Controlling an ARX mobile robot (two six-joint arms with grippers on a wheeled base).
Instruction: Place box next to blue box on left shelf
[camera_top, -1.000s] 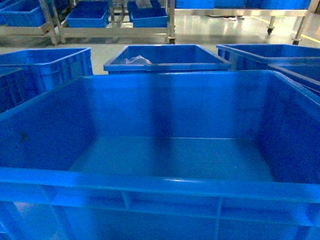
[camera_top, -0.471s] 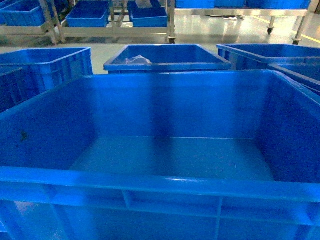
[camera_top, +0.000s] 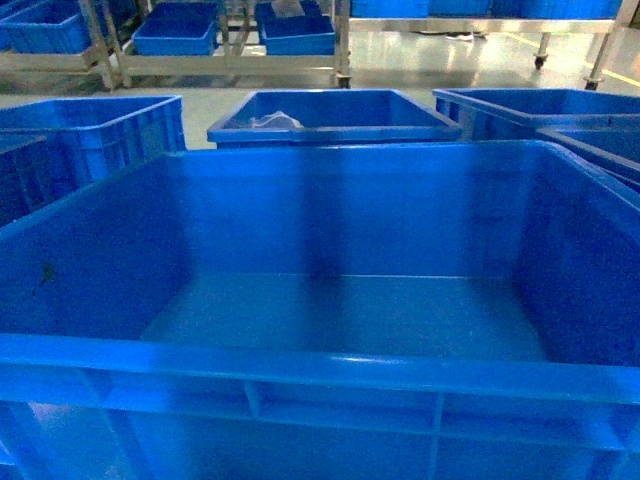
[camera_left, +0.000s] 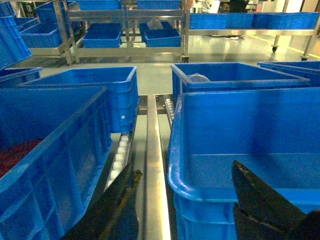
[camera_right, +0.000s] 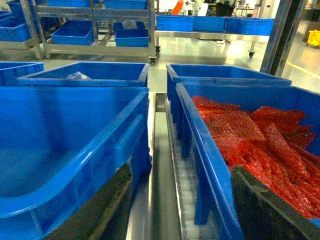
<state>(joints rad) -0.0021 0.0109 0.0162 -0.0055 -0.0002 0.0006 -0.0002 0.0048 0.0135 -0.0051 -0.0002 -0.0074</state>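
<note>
The box (camera_top: 330, 215), a large bright blue crate, stands empty and fills most of the head view. My left gripper (camera_left: 185, 167) is open and straddles the box's (camera_left: 240, 125) near left corner: one finger is inside it, the other over the gap beside it. My right gripper (camera_right: 181, 169) is open beside the box's (camera_right: 65, 130) right wall, its left finger low against the outside of that wall. Far back on the left, a metal shelf rack (camera_top: 105, 45) carries blue boxes (camera_top: 175, 30) on its lower level.
Blue crates crowd round on roller tracks (camera_right: 187, 195) split by a steel rail (camera_left: 152, 165). The crate (camera_right: 200, 145) on the right holds red bags (camera_right: 260, 135), under my right gripper's right finger. Another crate (camera_left: 55, 150) is close on the left, and one behind (camera_top: 335, 110) holds something white (camera_top: 275, 121).
</note>
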